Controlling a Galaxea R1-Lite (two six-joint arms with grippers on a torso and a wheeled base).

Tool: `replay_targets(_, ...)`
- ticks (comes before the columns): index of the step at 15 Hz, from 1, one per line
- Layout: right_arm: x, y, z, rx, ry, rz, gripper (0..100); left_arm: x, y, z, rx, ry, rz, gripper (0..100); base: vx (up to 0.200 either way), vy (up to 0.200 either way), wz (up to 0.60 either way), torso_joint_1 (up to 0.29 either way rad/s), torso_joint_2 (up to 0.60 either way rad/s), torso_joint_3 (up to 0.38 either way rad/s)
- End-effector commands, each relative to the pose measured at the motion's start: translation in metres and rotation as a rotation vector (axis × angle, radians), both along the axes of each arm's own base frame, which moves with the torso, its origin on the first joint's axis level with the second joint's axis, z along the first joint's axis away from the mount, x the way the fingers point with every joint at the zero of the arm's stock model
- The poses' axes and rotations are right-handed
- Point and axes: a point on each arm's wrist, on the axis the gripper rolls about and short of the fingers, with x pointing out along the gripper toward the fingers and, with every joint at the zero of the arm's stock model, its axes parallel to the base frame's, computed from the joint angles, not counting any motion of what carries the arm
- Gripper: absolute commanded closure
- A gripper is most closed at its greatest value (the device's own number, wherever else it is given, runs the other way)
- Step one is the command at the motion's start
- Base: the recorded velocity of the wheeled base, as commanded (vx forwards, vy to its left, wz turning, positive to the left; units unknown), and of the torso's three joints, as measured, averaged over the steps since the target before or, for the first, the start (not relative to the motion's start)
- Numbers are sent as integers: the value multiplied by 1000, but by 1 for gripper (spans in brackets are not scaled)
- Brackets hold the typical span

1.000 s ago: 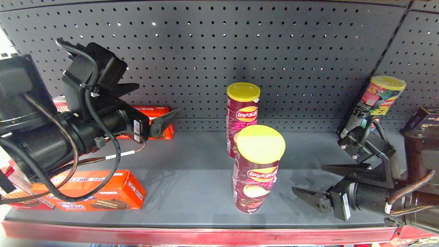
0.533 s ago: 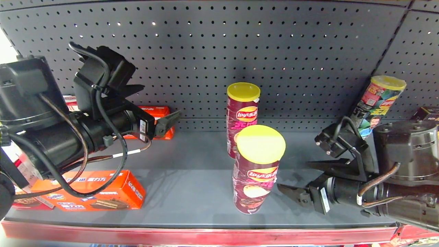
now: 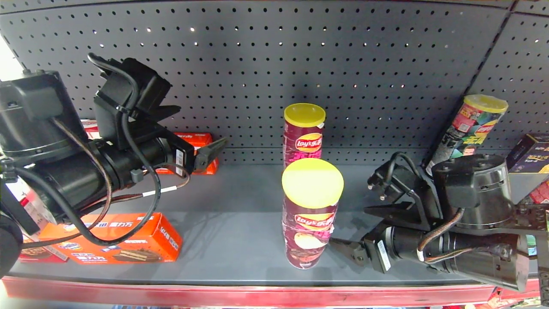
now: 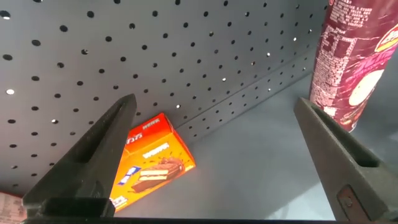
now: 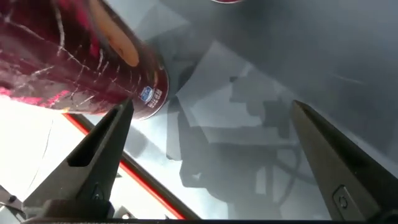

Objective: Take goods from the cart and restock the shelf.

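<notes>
Front can (image 3: 309, 227) upright, lid up, axis vert.

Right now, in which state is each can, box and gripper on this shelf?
front chip can, standing, lid on.
rear chip can, standing, lid on.
colourful can, lid on, base hidden.
front orange biscuit box, lying flat, closed.
left gripper, open, empty.
right gripper, open, empty.
</notes>
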Motion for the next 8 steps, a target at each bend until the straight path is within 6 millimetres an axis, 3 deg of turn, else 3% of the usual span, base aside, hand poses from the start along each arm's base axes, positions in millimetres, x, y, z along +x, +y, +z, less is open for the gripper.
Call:
replay_targets(1,1,2,-1,-2,2,4,0,2,-1,-1,2,4,0,0,0,0,0,0,0,0)
replay_targets(8,2,-20,14,37,-41,-65,0,1,0,-3,3,9,0,0,0,0,0,0,0,0)
